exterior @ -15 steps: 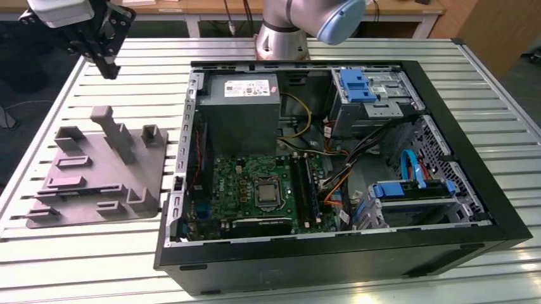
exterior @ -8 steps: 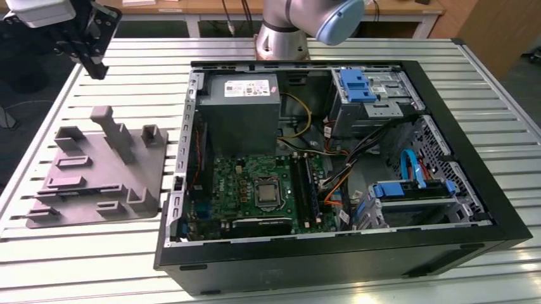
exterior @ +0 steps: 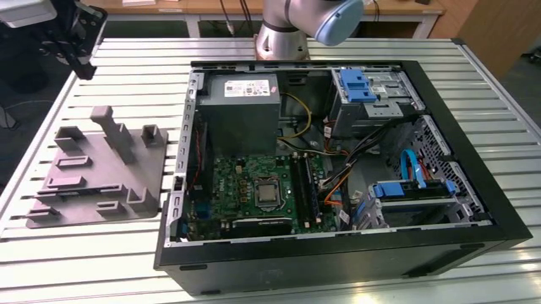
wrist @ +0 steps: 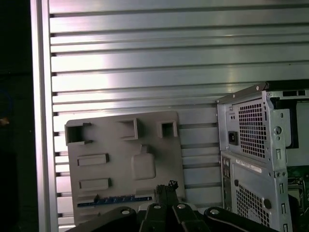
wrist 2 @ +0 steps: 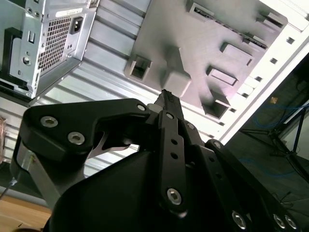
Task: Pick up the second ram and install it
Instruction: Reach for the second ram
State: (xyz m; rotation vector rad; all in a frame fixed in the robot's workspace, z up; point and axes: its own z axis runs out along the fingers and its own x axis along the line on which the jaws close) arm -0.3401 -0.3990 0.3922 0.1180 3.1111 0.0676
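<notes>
white label (exterior: 250, 89) on the grey power supply (exterior: 241, 117), print too small to read, nothing else legible

A silver slatted aluminium table (exterior: 93, 266) spreads across the exterior view, its slats running from nine to three o'clock. At twelve o'clock stands a light wooden desk (exterior: 211, 7) on white metal legs (exterior: 192, 25), with dark cables (exterior: 227, 19) hanging beneath. At two o'clock is a brown wooden panel (exterior: 498, 35). In the second wrist view, dark floor (wrist 2: 285, 188) lies beyond the table's edge. In the first wrist view, bright light glares off the slats.
</notes>
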